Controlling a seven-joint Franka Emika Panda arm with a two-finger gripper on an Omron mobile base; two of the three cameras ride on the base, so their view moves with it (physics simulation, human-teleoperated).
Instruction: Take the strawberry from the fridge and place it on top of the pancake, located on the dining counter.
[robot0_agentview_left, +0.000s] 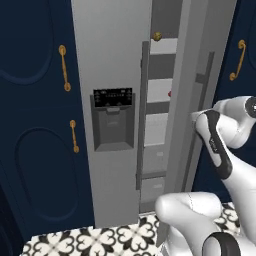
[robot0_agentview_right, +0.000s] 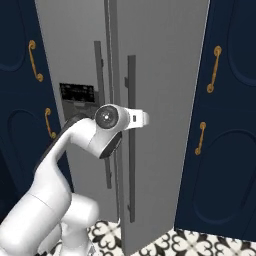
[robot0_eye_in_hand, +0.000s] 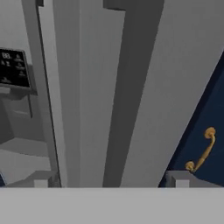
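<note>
The fridge (robot0_agentview_left: 112, 165) is a tall grey two-door unit with a black dispenser panel (robot0_agentview_left: 112, 97). Its right door (robot0_agentview_right: 160, 125) stands ajar, and the gap shows white shelves. A tiny red spot, the strawberry (robot0_agentview_left: 170, 93), peeks out on a middle shelf beside the door's edge. My gripper (robot0_eye_in_hand: 111, 181) is open at the right door's long bar handle (robot0_eye_in_hand: 120, 96). The bar runs between the two widely spread fingertips (robot0_eye_in_hand: 41, 181), with room on both sides. In the right base view the hand (robot0_agentview_right: 139, 118) sits against that handle (robot0_agentview_right: 131, 165). The pancake and the dining counter are out of view.
Navy cabinets with brass handles (robot0_agentview_left: 64, 67) (robot0_agentview_right: 215, 70) flank the fridge on both sides. A small brown round item (robot0_agentview_left: 157, 36) sits on an upper shelf. The floor (robot0_agentview_left: 100, 242) has black-and-white patterned tiles. The open door's edge stands close to my forearm.
</note>
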